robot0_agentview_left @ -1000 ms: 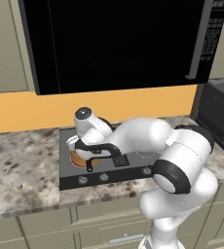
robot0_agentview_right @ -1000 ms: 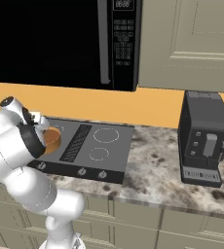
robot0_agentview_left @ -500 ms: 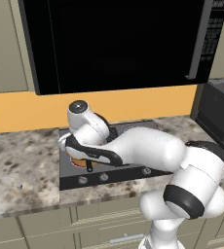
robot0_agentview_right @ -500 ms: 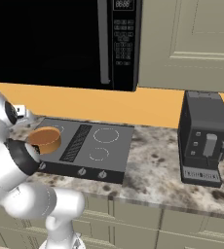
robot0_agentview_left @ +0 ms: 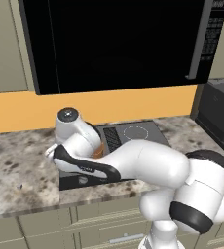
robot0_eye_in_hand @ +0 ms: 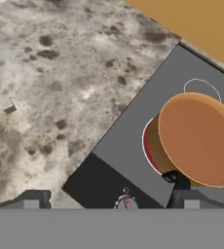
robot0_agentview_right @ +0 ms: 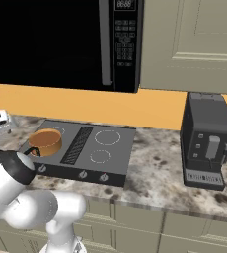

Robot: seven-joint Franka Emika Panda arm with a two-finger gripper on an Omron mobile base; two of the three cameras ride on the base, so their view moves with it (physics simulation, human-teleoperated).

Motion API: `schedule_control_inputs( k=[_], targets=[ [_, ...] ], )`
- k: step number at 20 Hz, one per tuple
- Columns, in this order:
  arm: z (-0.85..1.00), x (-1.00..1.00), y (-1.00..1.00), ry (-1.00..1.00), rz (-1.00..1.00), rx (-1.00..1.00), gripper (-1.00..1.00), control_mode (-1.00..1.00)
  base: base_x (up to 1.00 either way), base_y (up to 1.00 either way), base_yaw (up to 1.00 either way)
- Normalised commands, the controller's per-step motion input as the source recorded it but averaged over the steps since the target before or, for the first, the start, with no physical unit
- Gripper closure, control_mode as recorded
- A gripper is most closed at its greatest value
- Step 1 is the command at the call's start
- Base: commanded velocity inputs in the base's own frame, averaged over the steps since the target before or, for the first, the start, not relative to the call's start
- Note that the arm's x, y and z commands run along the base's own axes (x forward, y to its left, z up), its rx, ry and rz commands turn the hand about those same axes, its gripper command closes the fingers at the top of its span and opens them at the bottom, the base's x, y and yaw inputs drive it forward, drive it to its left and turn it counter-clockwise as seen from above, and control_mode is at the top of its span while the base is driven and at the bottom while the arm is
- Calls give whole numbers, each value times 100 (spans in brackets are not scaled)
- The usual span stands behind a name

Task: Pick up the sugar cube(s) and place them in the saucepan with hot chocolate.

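While saucepan point(robot0_eye_in_hand: 197, 138) sits on cooktop point(robot0_eye_in_hand: 133, 146), cube point(robot0_eye_in_hand: 8, 106) lies apart

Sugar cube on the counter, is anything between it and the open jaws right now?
Nothing visible. In the hand view the sugar cube sits alone on bare speckled counter, left of the cooktop; the saucepan is off to the other side.

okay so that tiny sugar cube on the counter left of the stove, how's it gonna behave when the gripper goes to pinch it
The sugar cube looks speck-sized beside the saucepan, so it is probably very light and could skid on the smooth counter if nudged. Its flat faces suggest it won't roll. The open gripper spans far wider than it, so an off-centre close might flick it away.
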Motion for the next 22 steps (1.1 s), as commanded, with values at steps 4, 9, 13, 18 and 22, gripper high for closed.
schedule_control_inputs(
  k=[4,9,13,18,22],
  targets=[
    [0,-39,59,4,21,0,-100,-100,0,0,0],
    [0,-35,60,5,21,1,-100,-100,0,0,0],
    [0,-26,62,5,21,1,-100,-100,0,0,0],
    [-21,-8,77,5,16,-8,-100,-100,0,0,0],
    [-27,-1,59,11,7,-11,-100,-100,0,0,0]
  ],
)
